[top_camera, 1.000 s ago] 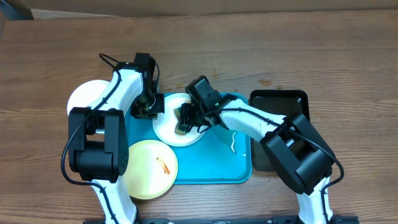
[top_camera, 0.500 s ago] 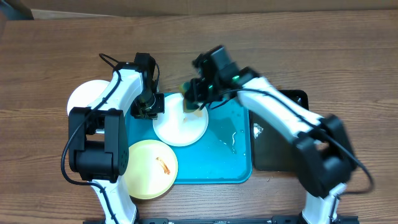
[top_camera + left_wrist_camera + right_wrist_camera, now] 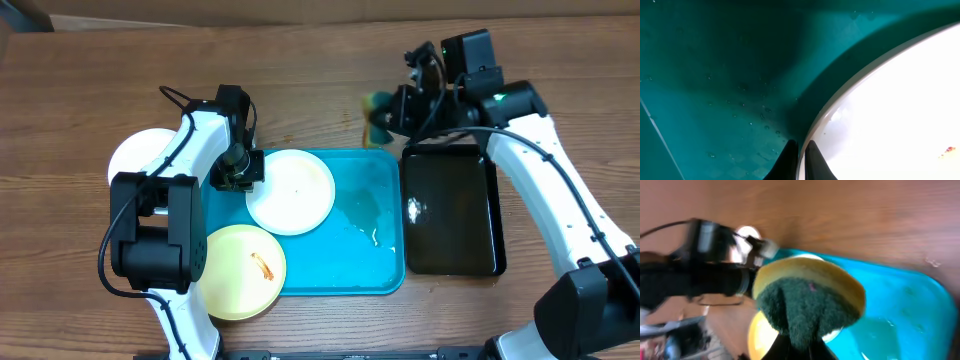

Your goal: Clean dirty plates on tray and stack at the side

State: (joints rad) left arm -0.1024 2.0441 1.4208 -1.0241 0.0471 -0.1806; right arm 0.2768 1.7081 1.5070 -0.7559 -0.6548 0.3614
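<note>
A white plate [image 3: 291,191] lies on the turquoise tray [image 3: 350,270] at its far left. My left gripper [image 3: 239,172] is shut on that plate's left rim; the left wrist view shows the jaws [image 3: 800,152] pinching the rim [image 3: 850,90], with a tiny red speck [image 3: 950,149] on the plate. A pale yellow plate [image 3: 240,272] with an orange smear [image 3: 263,265] overlaps the tray's front left corner. A second white plate [image 3: 135,158] lies on the table left of the tray. My right gripper [image 3: 388,110] is shut on a yellow-green sponge [image 3: 807,297] above the table, beyond the tray's far right corner.
A black tray [image 3: 452,212] lies to the right of the turquoise tray, under my right arm. Water pools on the turquoise tray's right half [image 3: 368,212]. Brown wooden table [image 3: 320,80] stretches behind both trays.
My right gripper has lifted the sponge off the white plate and swung up and to the right, past the tray's far edge. The left gripper has kept its hold on the rim.
</note>
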